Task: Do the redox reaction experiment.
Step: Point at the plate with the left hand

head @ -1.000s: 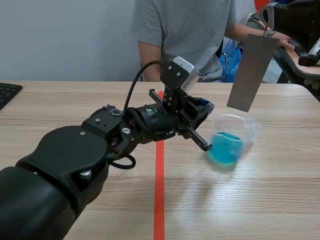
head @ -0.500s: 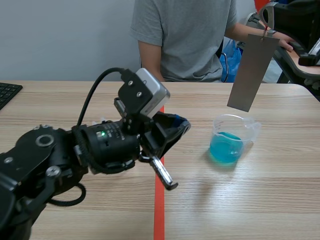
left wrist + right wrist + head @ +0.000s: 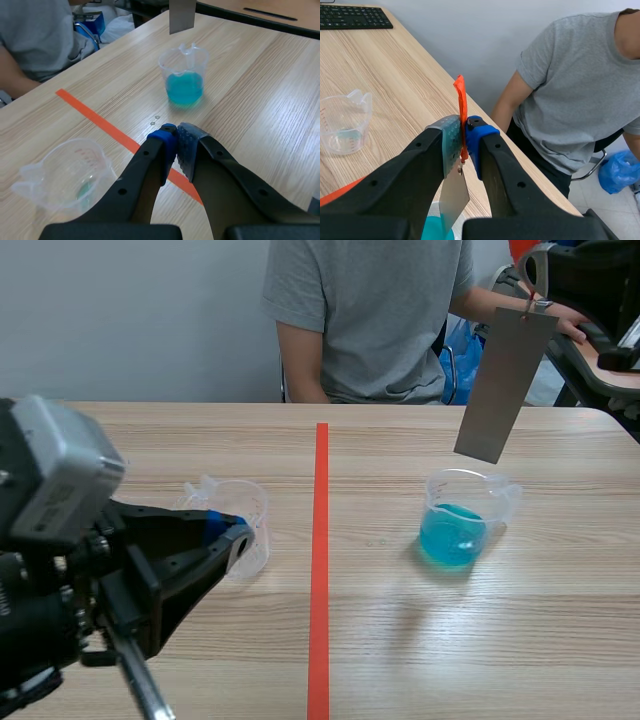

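A grey metal plate hangs above a clear beaker of blue liquid on the table's right side. My right gripper holds the plate from above, shut on its orange tag. The plate dangles under the fingers, its lower edge clear of the liquid. A clear beaker, almost empty, stands left of the orange-red line. My left gripper is held well above the table, shut on nothing. In the left wrist view the left gripper points toward the blue beaker, with the clear beaker off to one side.
A person in a grey shirt sits across the table, one hand resting at the far right. A black keyboard lies at the table's far left edge. A blue bag sits on the floor behind the table.
My left arm has pulled back from beside the blue beaker, across the line, to the near left by the clear beaker. The right gripper and the plate have kept still.
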`<state>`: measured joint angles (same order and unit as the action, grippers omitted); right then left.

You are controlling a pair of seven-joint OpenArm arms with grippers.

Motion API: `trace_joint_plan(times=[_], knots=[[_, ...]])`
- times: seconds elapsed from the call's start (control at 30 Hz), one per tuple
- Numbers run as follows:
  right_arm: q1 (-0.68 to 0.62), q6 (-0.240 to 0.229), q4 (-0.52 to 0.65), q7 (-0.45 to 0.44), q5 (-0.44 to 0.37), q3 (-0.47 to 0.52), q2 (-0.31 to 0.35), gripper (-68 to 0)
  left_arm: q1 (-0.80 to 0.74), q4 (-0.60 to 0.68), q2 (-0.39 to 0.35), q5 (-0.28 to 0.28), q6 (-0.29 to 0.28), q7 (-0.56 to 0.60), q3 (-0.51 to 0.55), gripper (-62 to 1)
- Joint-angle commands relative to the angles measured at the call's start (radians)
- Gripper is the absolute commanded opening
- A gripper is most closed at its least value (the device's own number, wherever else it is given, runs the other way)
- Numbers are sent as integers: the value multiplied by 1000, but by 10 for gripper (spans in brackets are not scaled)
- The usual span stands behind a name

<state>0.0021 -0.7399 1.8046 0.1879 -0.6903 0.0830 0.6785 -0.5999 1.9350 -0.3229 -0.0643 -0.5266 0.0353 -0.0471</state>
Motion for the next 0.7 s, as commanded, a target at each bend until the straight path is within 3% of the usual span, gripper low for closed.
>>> trace_joint_plan(times=[0.0,0.23,0.67], knots=[[20,-6,14,-10,-15,-2,11,-664,-49,45,3,-7,-11,19,21,-577],[20,-6,14,-7,-15,-2,11,-664,-219,143,4,-7,-27,20,107,-577],[19,-6,14,14,-16,-2,11,-664,-225,144,4,-7,-27,27,132,-577]])
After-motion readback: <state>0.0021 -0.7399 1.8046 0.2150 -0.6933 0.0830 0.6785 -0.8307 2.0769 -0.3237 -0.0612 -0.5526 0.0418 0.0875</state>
